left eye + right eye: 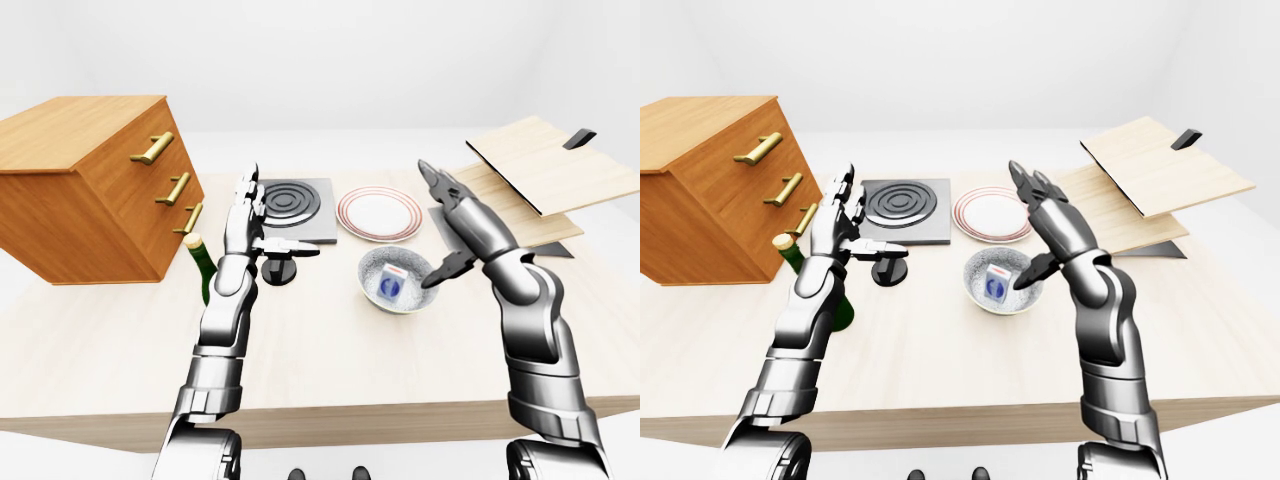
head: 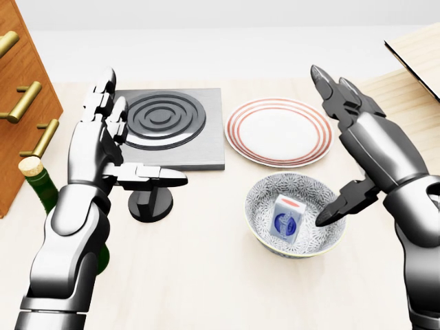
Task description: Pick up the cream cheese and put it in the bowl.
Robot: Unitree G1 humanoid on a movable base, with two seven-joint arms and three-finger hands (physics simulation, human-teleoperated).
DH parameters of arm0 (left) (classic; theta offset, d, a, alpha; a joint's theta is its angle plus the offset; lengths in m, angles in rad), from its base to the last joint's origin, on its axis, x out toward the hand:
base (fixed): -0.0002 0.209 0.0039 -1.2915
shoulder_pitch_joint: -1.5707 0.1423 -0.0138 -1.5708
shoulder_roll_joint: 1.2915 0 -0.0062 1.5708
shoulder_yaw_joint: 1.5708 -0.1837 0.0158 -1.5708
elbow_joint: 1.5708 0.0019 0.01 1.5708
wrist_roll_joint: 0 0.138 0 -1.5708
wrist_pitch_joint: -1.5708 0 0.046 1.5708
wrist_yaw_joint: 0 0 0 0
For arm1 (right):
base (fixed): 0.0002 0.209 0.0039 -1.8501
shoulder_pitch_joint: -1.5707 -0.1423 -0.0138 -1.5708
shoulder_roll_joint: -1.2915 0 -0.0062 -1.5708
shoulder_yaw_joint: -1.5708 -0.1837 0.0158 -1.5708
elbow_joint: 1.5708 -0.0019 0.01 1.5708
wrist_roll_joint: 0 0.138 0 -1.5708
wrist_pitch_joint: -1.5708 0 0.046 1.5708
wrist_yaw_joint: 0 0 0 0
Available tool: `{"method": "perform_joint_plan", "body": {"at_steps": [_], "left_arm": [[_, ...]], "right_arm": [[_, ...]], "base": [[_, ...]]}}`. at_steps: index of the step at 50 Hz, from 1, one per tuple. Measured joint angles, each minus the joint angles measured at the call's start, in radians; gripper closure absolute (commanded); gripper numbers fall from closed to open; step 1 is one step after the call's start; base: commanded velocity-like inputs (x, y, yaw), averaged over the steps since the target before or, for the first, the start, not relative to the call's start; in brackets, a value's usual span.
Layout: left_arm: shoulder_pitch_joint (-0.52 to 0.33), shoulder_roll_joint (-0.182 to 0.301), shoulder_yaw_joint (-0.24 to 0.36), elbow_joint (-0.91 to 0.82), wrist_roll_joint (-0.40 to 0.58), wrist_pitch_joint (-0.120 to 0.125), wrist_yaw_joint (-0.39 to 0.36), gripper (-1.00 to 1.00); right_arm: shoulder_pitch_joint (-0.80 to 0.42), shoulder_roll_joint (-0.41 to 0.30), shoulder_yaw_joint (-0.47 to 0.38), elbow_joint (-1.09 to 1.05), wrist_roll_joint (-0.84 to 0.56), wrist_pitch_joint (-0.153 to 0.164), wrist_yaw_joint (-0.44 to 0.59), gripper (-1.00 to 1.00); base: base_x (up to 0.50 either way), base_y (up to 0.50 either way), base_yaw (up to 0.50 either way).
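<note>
The cream cheese (image 2: 287,221), a small white box with a blue label, lies inside the patterned bowl (image 2: 265,196) on the table. My right hand (image 2: 344,137) is open, raised just right of the bowl with fingers up and its thumb (image 2: 344,205) over the bowl's right rim. It holds nothing. My left hand (image 2: 113,137) is open and empty, held upright over the table left of the bowl, near the stove plate.
A red-rimmed white plate (image 2: 278,130) lies above the bowl in the head view. A grey stove plate (image 2: 168,124) and a small black stand (image 2: 150,204) are to the left. A green bottle (image 2: 41,185) stands beside a wooden drawer cabinet (image 1: 90,190). Tilted wooden boards (image 1: 540,175) are at right.
</note>
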Motion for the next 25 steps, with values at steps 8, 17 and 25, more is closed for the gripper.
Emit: {"method": "perform_joint_plan", "body": {"at_steps": [8, 17, 25], "left_arm": [[0.0, -0.001, 0.0, 0.005, 0.0, 0.0, 0.001, -1.0], [0.001, -0.002, -0.001, 0.008, 0.001, 0.0, 0.002, -1.0], [0.016, -0.009, -0.009, -0.034, 0.003, 0.0, 0.002, -1.0]], "right_arm": [[-0.015, -0.004, -0.017, -0.096, 0.013, 0.043, 0.026, -1.0], [-0.094, -0.038, -0.054, -0.278, 0.062, 0.119, 0.045, -1.0], [-0.126, -0.045, -0.053, -0.379, 0.119, 0.119, 0.007, -1.0]], "base": [[0.0, 0.0, 0.0], [0.0, 0.0, 0.0], [0.0, 0.0, 0.0]]}}
